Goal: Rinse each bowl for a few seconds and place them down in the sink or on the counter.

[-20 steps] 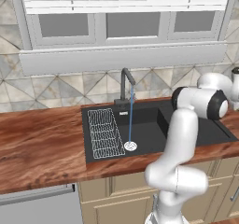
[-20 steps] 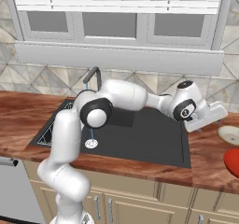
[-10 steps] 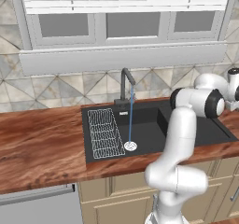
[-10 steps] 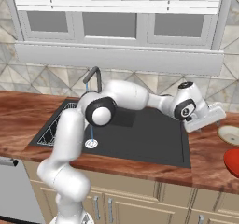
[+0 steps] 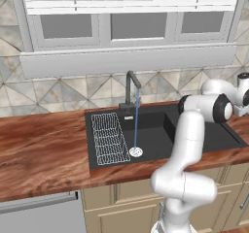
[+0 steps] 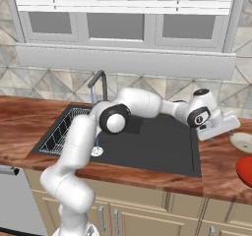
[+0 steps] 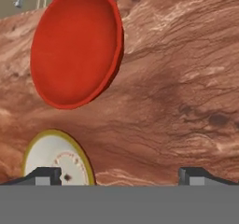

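Two bowls, the red bowl (image 7: pixel 74 45) and cream bowl (image 7: pixel 56 160), are seen unrinsed on the counter (image 7: pixel 177 87) right of the sink (image 6: pixel 147 141), the gripper (image 7: pixel 121 175) spread wide, empty.

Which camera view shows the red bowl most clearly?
The hand view: the red bowl lies whole on the counter, its inside facing the camera. In the right base view just a red sliver shows at the edge.
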{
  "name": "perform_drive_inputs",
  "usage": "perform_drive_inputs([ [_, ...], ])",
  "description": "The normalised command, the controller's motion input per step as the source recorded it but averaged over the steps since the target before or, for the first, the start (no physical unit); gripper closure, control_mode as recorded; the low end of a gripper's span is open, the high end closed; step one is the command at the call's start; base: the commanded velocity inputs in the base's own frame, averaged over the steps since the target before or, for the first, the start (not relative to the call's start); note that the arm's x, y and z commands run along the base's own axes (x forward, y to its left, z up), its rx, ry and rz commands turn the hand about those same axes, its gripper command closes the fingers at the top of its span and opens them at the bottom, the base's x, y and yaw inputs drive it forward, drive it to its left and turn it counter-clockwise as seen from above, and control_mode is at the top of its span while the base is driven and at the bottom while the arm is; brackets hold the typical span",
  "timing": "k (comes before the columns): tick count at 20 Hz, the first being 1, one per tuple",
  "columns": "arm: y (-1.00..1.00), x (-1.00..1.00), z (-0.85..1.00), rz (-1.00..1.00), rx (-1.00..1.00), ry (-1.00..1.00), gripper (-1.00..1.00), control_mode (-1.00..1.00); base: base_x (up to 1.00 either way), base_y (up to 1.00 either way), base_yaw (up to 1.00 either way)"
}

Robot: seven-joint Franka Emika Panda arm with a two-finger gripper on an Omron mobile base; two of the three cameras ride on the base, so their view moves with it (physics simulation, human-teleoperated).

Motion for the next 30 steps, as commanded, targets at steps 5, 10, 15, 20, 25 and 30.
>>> perform_drive_inputs([
  [5, -0.19, 0.27, -0.16, 0.00, 0.03, 0.00, -1.00, -1.00, 0.00, 0.00, 0.00],
  [10, -0.15, 0.26, -0.14, 0.00, 0.02, 0.00, -1.00, -1.00, 0.00, 0.00, 0.00],
  [15, -0.16, 0.23, -0.14, 0.00, 0.01, 0.00, -1.00, -1.00, 0.00, 0.00, 0.00],
  [20, -0.17, 0.16, -0.19, 0.01, 0.01, 0.00, -1.00, -1.00, 0.00, 0.00, 0.00],
  [25, -0.17, 0.13, -0.21, 0.01, 0.00, 0.00, -1.00, -1.00, 0.00, 0.00, 0.00],
  [30, -0.14, 0.13, -0.20, 0.01, 0.02, 0.00, -1.00, -1.00, 0.00, 0.00, 0.00],
])
